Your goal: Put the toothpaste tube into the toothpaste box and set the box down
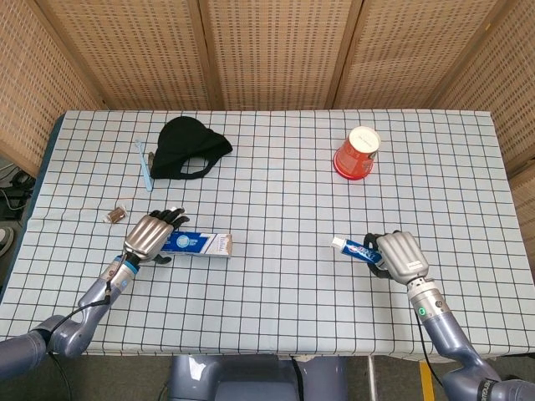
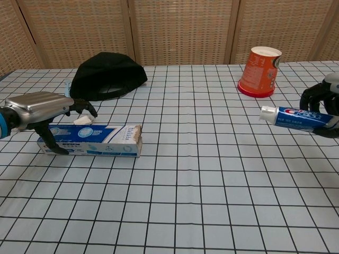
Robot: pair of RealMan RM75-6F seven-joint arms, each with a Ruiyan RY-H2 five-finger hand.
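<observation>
Wicker panels back the checked table (image 1: 276,317). Chest view shows the toothpaste tube (image 2: 296,117) lifted clear in the right hand (image 1: 399,255); left hand (image 1: 150,236) straddles the toothpaste box (image 1: 196,244) unclenched. Far: black cap (image 1: 191,146), cup (image 1: 358,152).

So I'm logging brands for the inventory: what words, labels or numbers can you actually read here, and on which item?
"Crest": on the toothpaste tube held in the right hand.
Toothpaste box, under the left hand: blue and white print, too small to read.
Orange cup: markings on its side, too blurred to read.
Nothing else shows text.
</observation>
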